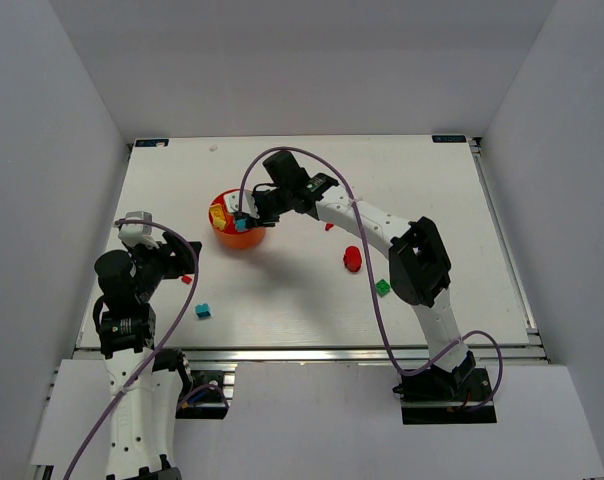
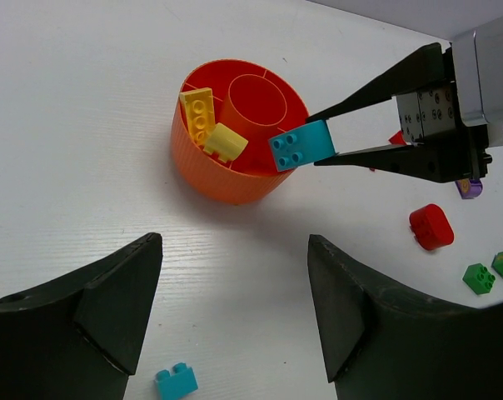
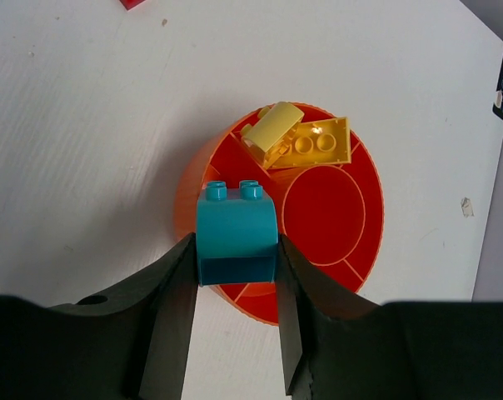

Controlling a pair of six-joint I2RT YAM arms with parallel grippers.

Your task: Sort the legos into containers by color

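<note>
The round orange plastic dish (image 2: 226, 179) has a finely ribbed, matt outer wall, and its red insert (image 3: 322, 208) is smooth with a faint gloss. The rounded teal plastic brick (image 3: 236, 221) is smooth with a soft sheen. The right claw's (image 3: 235, 258) fingers (image 3: 172, 321) are matt black. The white counter (image 2: 85, 125) is matt and faintly grained.

A teal brick (image 3: 235, 229) is held above the rim of the round orange dish (image 3: 185, 192), while two yellow pieces (image 3: 306, 143) lie together in one wedge compartment.
</note>
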